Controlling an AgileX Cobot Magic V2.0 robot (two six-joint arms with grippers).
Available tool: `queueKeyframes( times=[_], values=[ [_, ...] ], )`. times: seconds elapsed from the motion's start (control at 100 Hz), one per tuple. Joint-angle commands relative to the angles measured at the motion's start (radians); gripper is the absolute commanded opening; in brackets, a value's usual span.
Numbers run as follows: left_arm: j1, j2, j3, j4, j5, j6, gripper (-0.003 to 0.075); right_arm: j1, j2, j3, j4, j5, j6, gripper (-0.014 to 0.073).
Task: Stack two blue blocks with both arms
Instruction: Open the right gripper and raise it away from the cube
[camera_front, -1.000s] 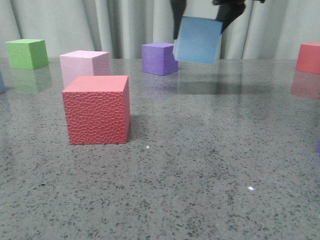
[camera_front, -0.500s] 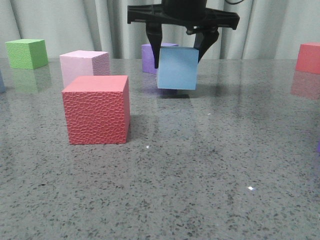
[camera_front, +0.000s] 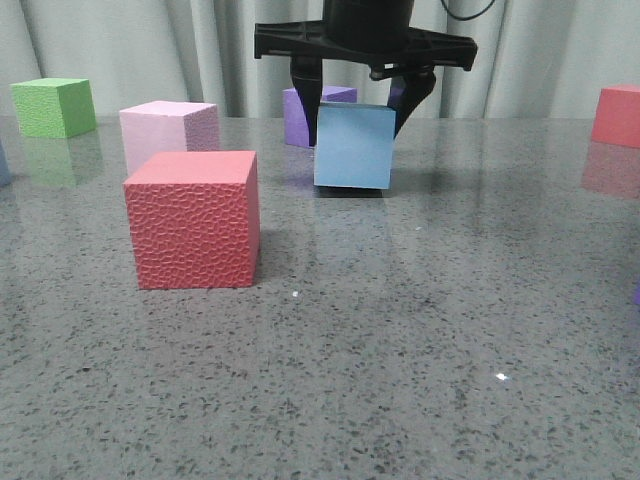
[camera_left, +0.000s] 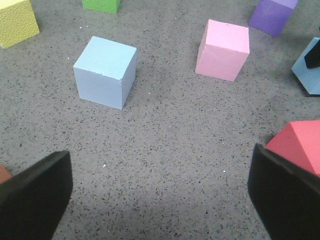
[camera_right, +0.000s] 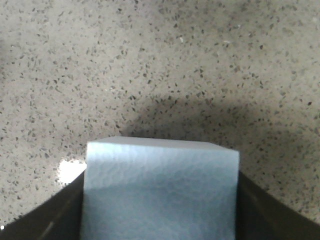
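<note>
- Front view: right gripper (camera_front: 357, 100) hangs over the mid-back of the table (camera_front: 420, 330), fingers clamped on either side of one blue block (camera_front: 354, 146); block's lower edge sits at or just above the tabletop, contact not resolvable; purple cube (camera_front: 316, 103) just behind it, pink cube (camera_front: 168, 130) and red cube (camera_front: 194, 218) to its left, green cube (camera_front: 54, 106) far left, another red cube (camera_front: 615, 114) far right; second blue block not identifiable in this view; judged step: first block being set down as base of the stack.
- Left wrist view: shows what the front view lacks; second blue block (camera_left: 105, 71) stands alone on the table, flat, untouched, well apart from the pink cube (camera_left: 223, 49); left gripper (camera_left: 160, 192) has fingers spread wide, nothing between them, block ahead of them; held block (camera_left: 308, 70) visible at frame edge, beside the near red cube (camera_left: 297, 145); yellow cube (camera_left: 17, 21) at a corner.
- Right wrist view: only close look at the grip; blue block (camera_right: 159, 187) fills the gap between the finger pads (camera_right: 37, 217), shadow directly beneath on the table; block low, near touchdown.
- Next move, as judged: right opens and clears upward; left must advance, centre on the free block, close squarely, then place it aligned on the base.
</note>
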Motion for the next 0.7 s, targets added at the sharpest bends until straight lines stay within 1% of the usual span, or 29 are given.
queueKeyframes(
  times=[0.0, 0.31, 0.4, 0.54, 0.55, 0.69],
  values=[
    [-0.007, 0.008, -0.035, -0.015, -0.061, 0.000, 0.0681, -0.002, -0.055, -0.034, -0.016, -0.037, 0.001, 0.0373],
    [-0.007, 0.008, -0.035, -0.015, -0.061, 0.000, 0.0681, -0.002, -0.055, -0.034, -0.016, -0.042, 0.001, 0.0376],
    [-0.007, 0.008, -0.035, -0.015, -0.060, 0.000, 0.0681, -0.002, -0.055, -0.034, -0.016, -0.043, 0.001, 0.0392],
    [-0.007, 0.008, -0.035, -0.015, -0.060, 0.000, 0.0681, -0.002, -0.055, -0.034, -0.016, -0.044, 0.001, 0.0470],
    [-0.007, 0.008, -0.035, -0.015, -0.060, 0.000, 0.0681, -0.002, -0.055, -0.034, -0.016, -0.044, 0.001, 0.0488],
    [-0.007, 0.008, -0.035, -0.017, -0.060, 0.000, 0.0681, -0.002, -0.055, -0.034, -0.016, -0.044, 0.001, 0.0599]
  ],
)
